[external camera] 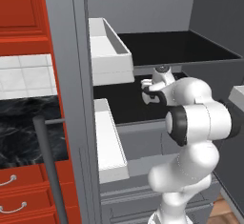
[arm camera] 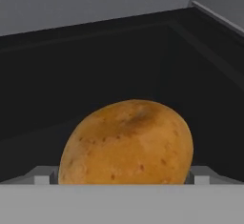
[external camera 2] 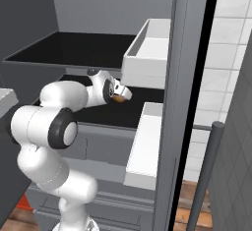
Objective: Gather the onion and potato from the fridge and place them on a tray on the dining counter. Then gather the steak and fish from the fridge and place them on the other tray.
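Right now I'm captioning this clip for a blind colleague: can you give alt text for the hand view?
A golden-brown, speckled potato sits close in front of the camera on a black fridge shelf. The open gripper's grey fingertips flank it low on either side. Grey fridge walls rise behind the shelf.

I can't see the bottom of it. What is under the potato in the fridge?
The potato lies on a black fridge shelf, with the open gripper around it. Where they touch is covered by the gripper.
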You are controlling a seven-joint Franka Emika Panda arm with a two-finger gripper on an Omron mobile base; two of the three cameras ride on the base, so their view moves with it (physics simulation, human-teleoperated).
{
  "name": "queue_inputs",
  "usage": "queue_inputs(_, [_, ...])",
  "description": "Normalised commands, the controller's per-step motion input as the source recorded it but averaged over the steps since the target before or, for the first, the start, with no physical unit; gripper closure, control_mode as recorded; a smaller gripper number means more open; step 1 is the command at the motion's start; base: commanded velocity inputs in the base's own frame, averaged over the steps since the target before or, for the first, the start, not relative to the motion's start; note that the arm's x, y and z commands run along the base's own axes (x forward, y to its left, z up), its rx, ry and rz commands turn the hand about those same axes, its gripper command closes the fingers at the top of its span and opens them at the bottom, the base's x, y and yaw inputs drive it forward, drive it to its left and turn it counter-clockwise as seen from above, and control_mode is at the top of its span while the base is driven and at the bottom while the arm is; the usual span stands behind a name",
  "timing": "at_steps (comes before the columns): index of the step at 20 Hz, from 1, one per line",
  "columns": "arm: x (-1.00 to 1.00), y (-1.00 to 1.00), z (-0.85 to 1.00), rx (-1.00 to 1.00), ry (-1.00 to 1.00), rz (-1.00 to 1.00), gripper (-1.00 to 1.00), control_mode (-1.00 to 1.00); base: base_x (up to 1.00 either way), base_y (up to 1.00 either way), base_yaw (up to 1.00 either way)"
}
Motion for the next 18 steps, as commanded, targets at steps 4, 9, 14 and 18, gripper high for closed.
queue_inputs(4, [0.03, -0.1, -0.7, -0.02, -0.02, 0.0, -1.0, -1.0, 0.0, 0.0, 0.0])
queue_inputs(9, [0.0, -0.11, -0.53, 0.01, 0.0, 0.0, 1.0, -1.0, 0.0, 0.0, 0.0])
queue_inputs(14, [-0.01, -0.13, -0.67, 0.0, -0.12, 0.0, 1.0, -1.0, 0.0, 0.0, 0.0])
queue_inputs(18, [-0.26, -0.11, -0.93, -0.04, -0.32, 0.0, 1.0, -1.0, 0.0, 0.0, 0.0])
